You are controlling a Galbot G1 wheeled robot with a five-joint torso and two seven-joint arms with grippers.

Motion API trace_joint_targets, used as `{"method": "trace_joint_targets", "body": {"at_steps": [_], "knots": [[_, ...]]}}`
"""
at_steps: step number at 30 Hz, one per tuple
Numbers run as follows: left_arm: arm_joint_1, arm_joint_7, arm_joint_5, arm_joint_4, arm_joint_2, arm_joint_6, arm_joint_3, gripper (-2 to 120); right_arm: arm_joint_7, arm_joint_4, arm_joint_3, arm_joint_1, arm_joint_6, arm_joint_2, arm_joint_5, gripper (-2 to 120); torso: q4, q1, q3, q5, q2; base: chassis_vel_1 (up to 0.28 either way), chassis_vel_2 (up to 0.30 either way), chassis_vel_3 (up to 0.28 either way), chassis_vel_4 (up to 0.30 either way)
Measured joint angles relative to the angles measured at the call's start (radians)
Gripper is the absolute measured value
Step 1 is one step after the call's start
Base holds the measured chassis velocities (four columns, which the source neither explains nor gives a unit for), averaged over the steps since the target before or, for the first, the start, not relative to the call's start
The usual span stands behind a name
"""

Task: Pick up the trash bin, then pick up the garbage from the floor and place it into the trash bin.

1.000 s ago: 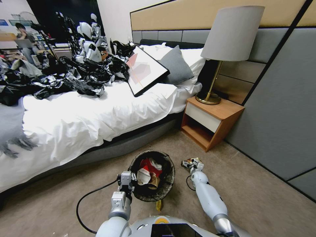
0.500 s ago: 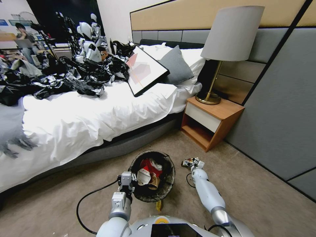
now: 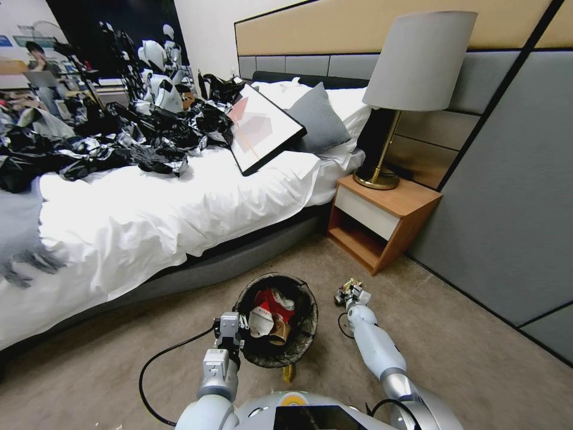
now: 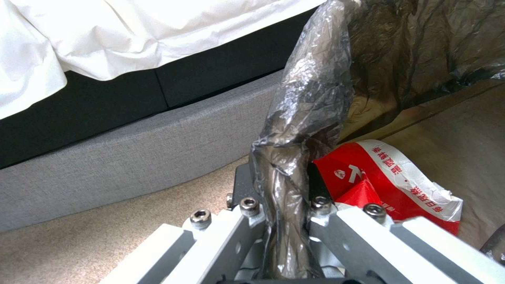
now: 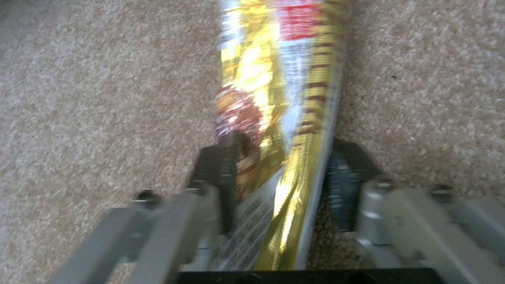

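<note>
Snack packet (image 5: 279, 98) lengthwise in right pincer (image 5: 284, 189).

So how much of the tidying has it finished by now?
Well along. The left gripper holds the trash bin by its rim, with red-and-white wrappers already inside. The right gripper is closing on a yellow snack packet on the carpet. One small yellow piece is left beside the bin.
</note>
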Motion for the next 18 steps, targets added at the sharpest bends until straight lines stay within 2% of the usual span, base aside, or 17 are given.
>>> {"method": "trace_joint_targets", "body": {"at_steps": [4, 6, 8, 9, 18], "knots": [[0.000, 0.000, 0.000, 0.000, 0.000, 0.000, 0.001, 0, -0.001, 0.005, -0.001, -0.001, 0.002, 0.000, -0.004, 21, 0.0000, 0.000, 0.000, -0.0002, 0.000, 0.000, 0.000, 0.000, 0.000], [0.000, 0.000, 0.000, 0.000, 0.000, 0.000, 0.001, 0, -0.001, 0.007, -0.002, -0.002, 0.005, 0.000, -0.009, 10, -0.0002, 0.000, 0.000, -0.0003, 0.000, 0.000, 0.000, 0.000, 0.000], [-0.001, 0.000, 0.000, 0.000, 0.000, 0.000, 0.001, 0, -0.002, 0.008, -0.002, -0.003, 0.008, -0.001, -0.011, 7, -0.0002, 0.000, 0.000, -0.0003, 0.000, 0.000, 0.000, 0.000, 0.000], [-0.001, 0.000, 0.000, 0.000, 0.000, 0.000, 0.001, 0, -0.003, 0.009, -0.003, -0.003, 0.010, -0.001, -0.013, 2, -0.0002, 0.000, 0.000, -0.0004, 0.000, 0.000, 0.000, 0.000, 0.000], [-0.002, 0.000, 0.000, 0.000, -0.002, -0.001, 0.002, 0, -0.005, 0.041, -0.006, -0.022, 0.048, -0.004, -0.031, 0, -0.0003, 0.000, 0.000, -0.0004, 0.000, 0.000, 0.000, 0.000, 0.000]]}}
